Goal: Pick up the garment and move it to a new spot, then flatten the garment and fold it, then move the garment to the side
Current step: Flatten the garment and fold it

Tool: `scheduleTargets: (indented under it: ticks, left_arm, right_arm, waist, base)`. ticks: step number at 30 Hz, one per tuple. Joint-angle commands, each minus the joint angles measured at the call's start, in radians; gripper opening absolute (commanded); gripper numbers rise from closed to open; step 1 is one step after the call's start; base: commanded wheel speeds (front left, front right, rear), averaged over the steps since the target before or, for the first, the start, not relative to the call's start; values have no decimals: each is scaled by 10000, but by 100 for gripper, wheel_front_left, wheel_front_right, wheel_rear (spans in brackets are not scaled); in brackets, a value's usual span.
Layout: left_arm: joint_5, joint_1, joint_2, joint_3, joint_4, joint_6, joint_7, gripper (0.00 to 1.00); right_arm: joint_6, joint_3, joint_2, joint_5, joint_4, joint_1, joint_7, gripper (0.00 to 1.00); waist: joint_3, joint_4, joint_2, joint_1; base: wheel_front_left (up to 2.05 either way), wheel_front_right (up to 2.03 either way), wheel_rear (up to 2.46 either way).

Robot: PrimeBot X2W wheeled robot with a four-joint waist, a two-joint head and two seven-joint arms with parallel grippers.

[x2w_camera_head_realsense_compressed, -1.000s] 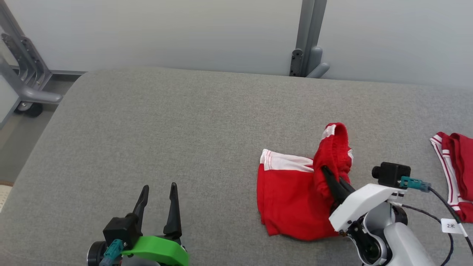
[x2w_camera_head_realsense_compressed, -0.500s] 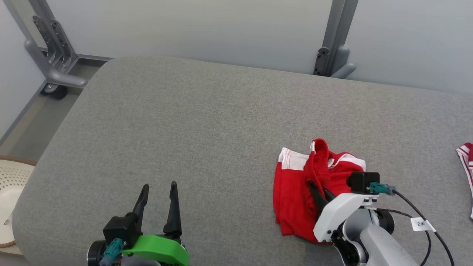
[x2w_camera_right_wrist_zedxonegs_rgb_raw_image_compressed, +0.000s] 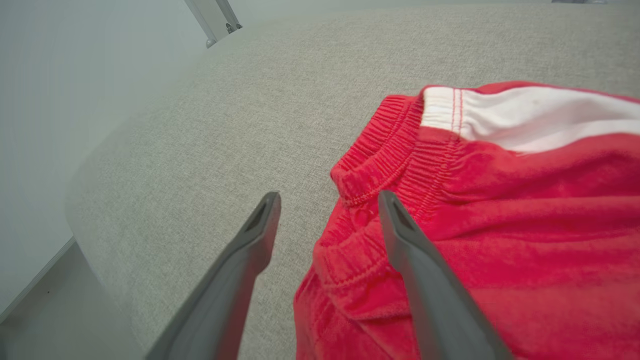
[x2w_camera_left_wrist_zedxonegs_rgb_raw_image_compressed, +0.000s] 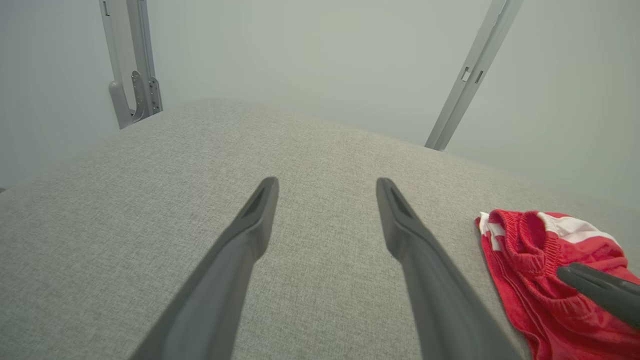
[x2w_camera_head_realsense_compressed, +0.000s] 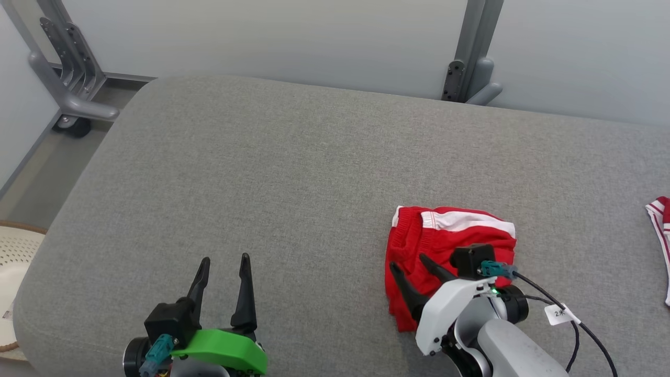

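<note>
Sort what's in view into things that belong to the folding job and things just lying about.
Job:
red shorts, lying on the grey pad
right gripper, open at the shorts' edge
left gripper, open, apart

Lying about:
second red garment at the right edge
pale basket at the left edge
metal post behind the pad

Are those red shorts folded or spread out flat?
Folded, loosely: the red shorts lie in a compact doubled-over bundle on the grey cushion, waistband bunched along one edge.
</note>
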Motion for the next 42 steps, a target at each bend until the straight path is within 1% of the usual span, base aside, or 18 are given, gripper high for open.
scheduleTargets:
  ticks: [1, 5, 9, 14, 16, 17, 19, 25, 28, 32, 36, 42]
  left_arm:
    - [5, -138, 6, 18, -4, 35, -30, 100]
    - [73, -133, 6, 67, -68, 34, -29, 100]
    - [176, -156, 6, 49, -121, -5, -29, 100]
    - [270, -291, 7, -35, -126, -18, -29, 100]
    - [314, -345, 9, -58, -135, 2, -29, 100]
    - [314, -345, 9, -58, -135, 2, -29, 100]
    - [337, -392, 9, -88, -139, 39, -29, 100]
    - [363, -374, 8, -147, -86, 75, -26, 100]
    - [372, -292, 8, -120, -93, 76, -18, 100]
    - [421, -153, 8, -44, -143, 49, -18, 100]
    - [536, 72, 45, 57, -218, 108, -18, 100]
    - [723, 397, 111, 193, -410, 138, -18, 100]
  right_arm:
    - [-2, 34, -36, -22, 28, -128, -148, 100]
    - [-2, -15, -34, -292, 54, -283, -629, 100]
    - [-2, -347, -36, -752, 41, -327, -1075, 100]
    - [-2, -1209, -36, -1320, -309, -73, -1635, 100]
    - [-2, -1682, -37, -1584, -533, 97, -1771, 100]
    - [-2, -1682, -37, -1584, -533, 97, -1771, 100]
    - [-2, -2174, -33, -1734, -796, 290, -1850, 100]
    - [-2, -3456, -26, -2265, -1880, 999, -1996, 100]
    - [-2, -3867, -25, -2496, -2586, 1449, -2024, 100]
    - [-2, -4157, -23, -2789, -3725, 2165, -2066, 100]
    - [-2, -4352, -25, -2738, -4773, 3106, -2065, 100]
    - [-2, -4496, -28, -2538, -5686, 4058, -2070, 100]
  waist:
    - [-7, -26, 0, 0]
    - [-59, -172, 0, 0]
    - [-159, -408, 0, 0]
    - [-252, -800, 0, 0]
    - [-277, -983, 0, 0]
    - [-277, -983, 0, 0]
    - [-302, -1171, 0, 0]
    - [-336, -1665, 0, 0]
    - [-354, -1846, 0, 0]
    - [-380, -1973, 0, 0]
    - [-397, -2014, 0, 0]
    - [-388, -2045, 0, 0]
  base:
    - [0, 0, 0]
    - [0, 0, 0]
    - [0, 0, 0]
    - [0, 0, 0]
    - [0, 0, 0]
    - [0, 0, 0]
    - [0, 0, 0]
    - [0, 0, 0]
    - [0, 0, 0]
    - [0, 0, 0]
    - [0, 0, 0]
    - [0, 0, 0]
